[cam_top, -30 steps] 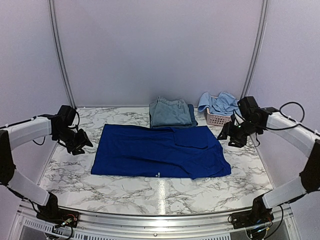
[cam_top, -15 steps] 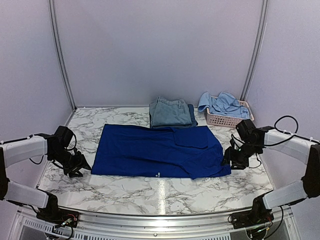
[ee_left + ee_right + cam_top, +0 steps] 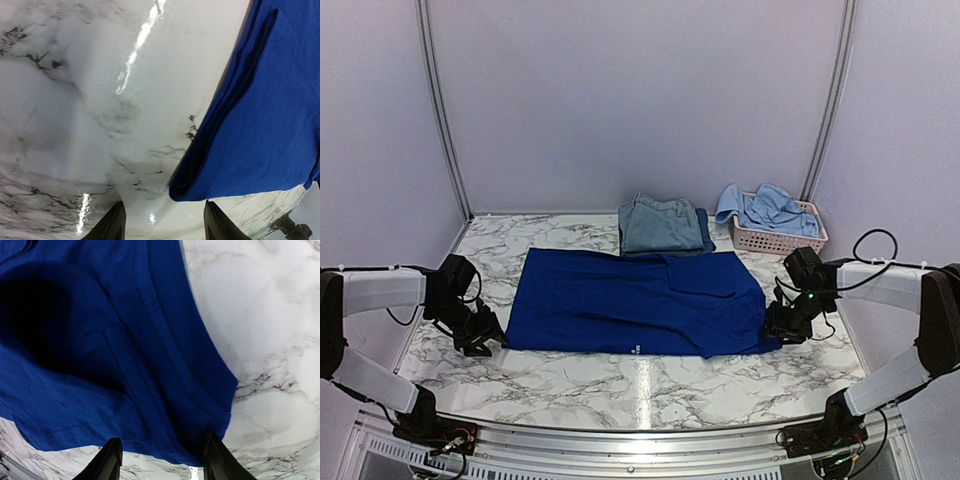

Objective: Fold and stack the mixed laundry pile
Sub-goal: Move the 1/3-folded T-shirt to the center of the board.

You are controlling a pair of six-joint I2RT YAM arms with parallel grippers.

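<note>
While one royal-blue T-shirt (image 3: 640,300) lies flat, left hand (image 3: 164,212) spread, right hand (image 3: 162,450) spread, one pink basket (image 3: 770,241) behind.

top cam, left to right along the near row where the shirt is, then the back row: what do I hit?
Near row: left gripper → royal-blue T-shirt → right gripper. Back row: folded denim → pink basket.

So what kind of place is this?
Probably a robot lab booth: plain pale wall panels enclose a marble-patterned tabletop, where a royal-blue T-shirt lies between the black-and-white left arm and right arm.
</note>
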